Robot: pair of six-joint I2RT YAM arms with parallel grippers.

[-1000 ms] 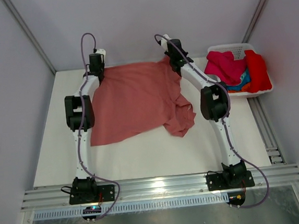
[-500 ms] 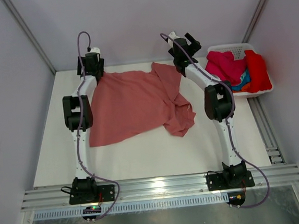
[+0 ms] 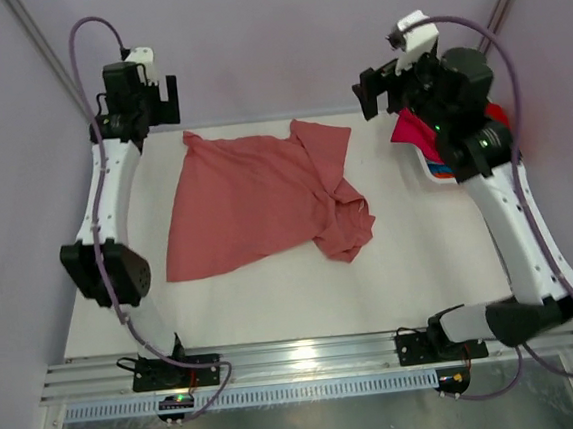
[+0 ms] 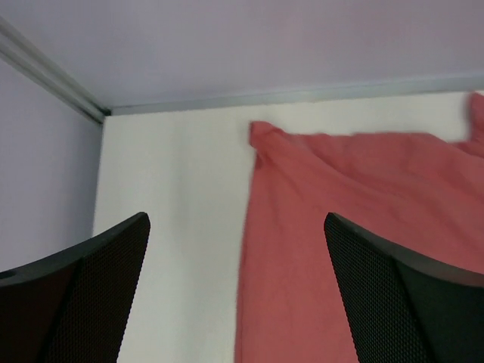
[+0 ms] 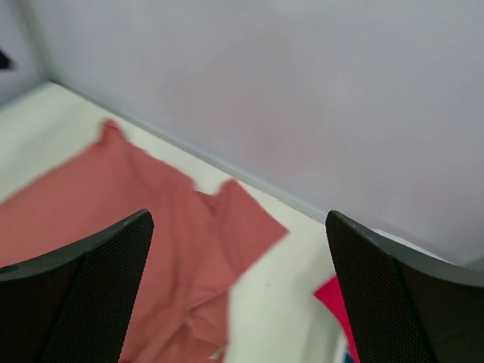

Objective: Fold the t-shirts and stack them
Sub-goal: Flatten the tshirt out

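A salmon t-shirt (image 3: 254,192) lies spread on the white table (image 3: 420,253), its right side bunched into folds (image 3: 345,219). My left gripper (image 3: 162,93) hangs open high above the table's far left corner, holding nothing. In the left wrist view the left gripper (image 4: 236,227) stands over the salmon t-shirt's (image 4: 363,227) left edge. My right gripper (image 3: 381,86) is open and raised at the far right. The right wrist view shows the salmon t-shirt off to the left. Magenta (image 3: 414,128), red (image 3: 500,114) and blue (image 3: 444,171) t-shirts peek out behind the right arm.
The white basket (image 3: 430,166) at the far right is mostly hidden by the right arm. A magenta t-shirt's corner (image 5: 333,299) shows in the right wrist view. Grey walls close in the back and sides. An aluminium rail (image 3: 309,358) runs along the near edge.
Both grippers opened and let go of the salmon t-shirt's far edge, which dropped flat. Both arms then rose and swung outward, left arm to the left, right arm over the basket.
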